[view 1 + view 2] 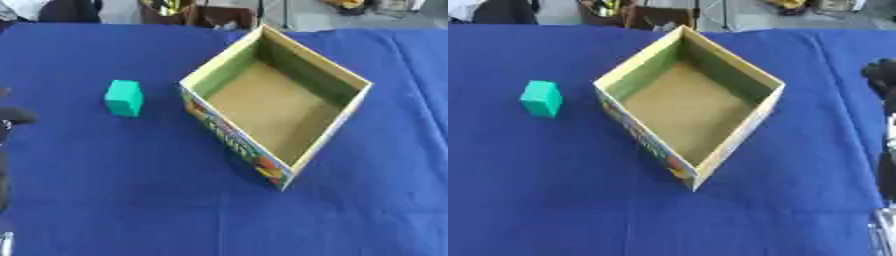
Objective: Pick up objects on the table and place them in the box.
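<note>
Lab-like workroom, blue-clothed table (105, 190), stands and clutter (197, 12) on bare floor behind

Left hand (12, 118), right hand (880, 75) cut off by edges; fingers unclear.

Open cardboard box (337, 122), turned diamond-wise on the blue tablecloth (114, 190), brown floor bare, greenish inner walls, colourful print on the near-left outer wall. Teal block (123, 98), upright, lying apart to the box's left.

Even, bright overhead light, no glare. Both views soft, blurred throughout. Box (276, 95) casts a faint shadow on the desk (131, 190).
</note>
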Available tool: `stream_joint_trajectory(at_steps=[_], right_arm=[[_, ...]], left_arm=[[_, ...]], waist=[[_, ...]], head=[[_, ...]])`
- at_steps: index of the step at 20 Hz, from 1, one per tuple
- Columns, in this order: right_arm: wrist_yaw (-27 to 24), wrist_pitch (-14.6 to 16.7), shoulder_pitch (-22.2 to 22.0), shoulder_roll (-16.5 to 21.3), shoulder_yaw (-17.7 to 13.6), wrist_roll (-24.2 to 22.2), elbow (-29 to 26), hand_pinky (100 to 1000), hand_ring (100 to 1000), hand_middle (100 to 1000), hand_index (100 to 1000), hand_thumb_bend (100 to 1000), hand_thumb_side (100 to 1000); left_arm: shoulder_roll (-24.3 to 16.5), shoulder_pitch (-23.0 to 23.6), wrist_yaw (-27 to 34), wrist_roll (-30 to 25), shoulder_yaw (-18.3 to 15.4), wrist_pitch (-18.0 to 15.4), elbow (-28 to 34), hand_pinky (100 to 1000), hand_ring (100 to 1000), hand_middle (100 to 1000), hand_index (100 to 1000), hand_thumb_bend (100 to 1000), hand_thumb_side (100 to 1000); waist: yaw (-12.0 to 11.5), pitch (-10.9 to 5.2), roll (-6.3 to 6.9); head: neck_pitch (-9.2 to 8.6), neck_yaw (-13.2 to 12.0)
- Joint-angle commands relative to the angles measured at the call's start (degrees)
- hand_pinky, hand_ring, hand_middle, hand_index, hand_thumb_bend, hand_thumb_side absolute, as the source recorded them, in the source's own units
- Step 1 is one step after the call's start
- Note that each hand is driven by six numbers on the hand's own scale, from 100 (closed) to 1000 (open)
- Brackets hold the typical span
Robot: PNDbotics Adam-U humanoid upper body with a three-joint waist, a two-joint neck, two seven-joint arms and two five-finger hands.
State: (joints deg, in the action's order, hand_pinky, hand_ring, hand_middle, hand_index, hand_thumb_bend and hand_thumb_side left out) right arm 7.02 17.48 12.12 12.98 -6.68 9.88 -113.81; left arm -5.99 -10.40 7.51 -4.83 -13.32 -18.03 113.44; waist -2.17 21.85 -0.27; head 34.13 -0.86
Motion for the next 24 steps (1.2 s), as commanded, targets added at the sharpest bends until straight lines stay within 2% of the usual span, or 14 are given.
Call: stream_joint_trajectory(at_steps=[1, 13, 14, 17, 24], right_arm=[[0.1, 0.4, 0.2, 1.1, -0.2, 0.0, -0.8, 902, 880, 702, 830, 100, 827], [0.3, 0.6, 0.1, 1.1, -0.1, -0.3, -0.8, 907, 895, 725, 841, 100, 831], [0.3, 0.6, 0.1, 1.2, -0.1, -0.3, -0.8, 912, 901, 733, 845, 100, 841], [0.7, 0.7, -0.6, 2.0, -0.1, -1.0, -0.8, 913, 903, 732, 844, 100, 842], [0.9, 0.4, -1.1, 2.3, -0.1, -1.8, -0.8, 913, 901, 730, 844, 100, 839]], left_arm=[[-0.9, -0.3, -0.3, 0.1, -0.4, 0.0, 1.2, 614, 571, 684, 812, 202, 997], [-1.1, -0.2, -1.1, 0.7, -1.2, -0.1, 1.2, 620, 576, 692, 818, 216, 999], [-1.2, -0.1, -1.2, 0.6, -1.3, -0.1, 1.2, 645, 603, 733, 866, 267, 1000], [-3.8, 1.8, -2.9, -0.4, -3.1, -1.2, 1.2, 659, 614, 746, 872, 319, 998], [-12.2, 3.2, -8.0, -4.2, -6.1, -1.4, 1.2, 678, 647, 781, 895, 374, 990]], waist=[[0.1, -1.22, 0.07], [0.2, -1.28, -0.03], [0.1, -1.38, 0.03], [-0.1, -1.94, 0.35], [-0.3, -2.27, 0.82]], head=[[-0.45, 0.0], [-0.56, 0.1], [-0.26, 0.2], [1.05, 0.6], [1.53, 0.8]])
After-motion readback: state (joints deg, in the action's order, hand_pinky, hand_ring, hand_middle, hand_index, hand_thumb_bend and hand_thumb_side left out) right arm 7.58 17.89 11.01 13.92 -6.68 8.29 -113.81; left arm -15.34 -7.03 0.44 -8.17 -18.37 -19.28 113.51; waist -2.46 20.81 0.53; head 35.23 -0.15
